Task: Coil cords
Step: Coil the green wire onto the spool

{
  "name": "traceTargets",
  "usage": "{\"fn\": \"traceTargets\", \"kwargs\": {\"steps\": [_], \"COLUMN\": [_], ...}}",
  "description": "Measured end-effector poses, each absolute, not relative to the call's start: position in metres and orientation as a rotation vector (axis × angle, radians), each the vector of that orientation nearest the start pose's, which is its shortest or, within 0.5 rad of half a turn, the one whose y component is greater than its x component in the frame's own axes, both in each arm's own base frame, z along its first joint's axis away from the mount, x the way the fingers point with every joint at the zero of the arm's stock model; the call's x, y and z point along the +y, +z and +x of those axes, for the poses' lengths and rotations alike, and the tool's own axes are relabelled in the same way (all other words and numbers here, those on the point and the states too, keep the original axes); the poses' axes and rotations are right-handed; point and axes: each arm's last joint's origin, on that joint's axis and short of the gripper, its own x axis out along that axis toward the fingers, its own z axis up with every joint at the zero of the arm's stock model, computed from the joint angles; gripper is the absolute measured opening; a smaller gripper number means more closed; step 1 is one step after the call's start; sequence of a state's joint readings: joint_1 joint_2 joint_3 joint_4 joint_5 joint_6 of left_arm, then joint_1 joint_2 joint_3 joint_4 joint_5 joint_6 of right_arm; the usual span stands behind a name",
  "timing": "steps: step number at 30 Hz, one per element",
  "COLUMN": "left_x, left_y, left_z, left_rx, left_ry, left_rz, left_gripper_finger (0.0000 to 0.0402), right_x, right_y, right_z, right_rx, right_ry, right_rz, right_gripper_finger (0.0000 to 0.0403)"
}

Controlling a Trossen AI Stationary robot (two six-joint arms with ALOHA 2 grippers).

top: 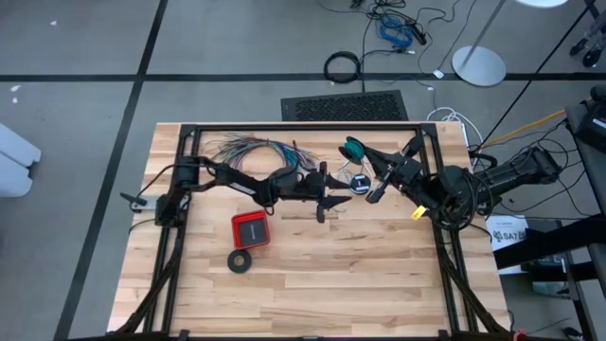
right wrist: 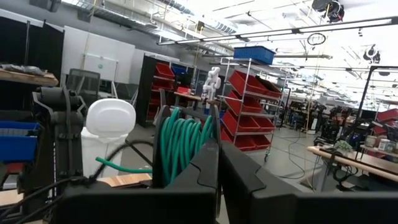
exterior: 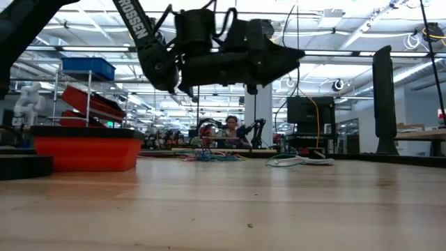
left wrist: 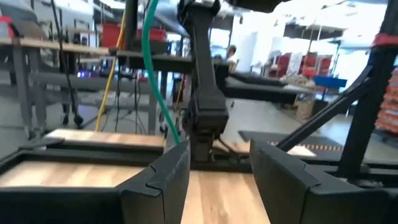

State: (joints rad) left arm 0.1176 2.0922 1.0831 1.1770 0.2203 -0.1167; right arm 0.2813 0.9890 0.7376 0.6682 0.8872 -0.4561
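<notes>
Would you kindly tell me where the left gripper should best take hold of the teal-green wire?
Probably the teal-green wire's straight strand, slanting down just ahead of the open left gripper. Come level from the left arm's side, straddling it; the coiled part hugs the right gripper.

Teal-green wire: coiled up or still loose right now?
Coiled. The teal-green wire sits in tidy stacked loops clamped in the right gripper, with one short end sticking out.
</notes>
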Motion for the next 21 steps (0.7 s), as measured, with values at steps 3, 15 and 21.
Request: {"fn": "traceTargets", "kwargs": {"steps": [3, 15, 21], "left_x": [0.045, 0.06, 0.058], "left_y": [0.176, 0.174, 0.165], "left_z": [0.429, 0.427, 0.428], "left_rx": [-0.151, -0.135, -0.031], "left_ry": [-0.105, -0.012, -0.119], "left_rz": [-0.066, -0.083, -0.193], "left_gripper_finger": [0.0175, 0.0175, 0.0175], "right_x": [0.036, 0.036, 0.036], "right_y": [0.356, 0.355, 0.354], "right_z": [0.204, 0.205, 0.205], "right_rx": [-0.21, -0.202, -0.198], "right_ry": [-0.658, -0.651, -0.65], "right_rz": [-0.205, -0.193, -0.194], "right_gripper_finger": [0.0, 0.0, 0.0]}}
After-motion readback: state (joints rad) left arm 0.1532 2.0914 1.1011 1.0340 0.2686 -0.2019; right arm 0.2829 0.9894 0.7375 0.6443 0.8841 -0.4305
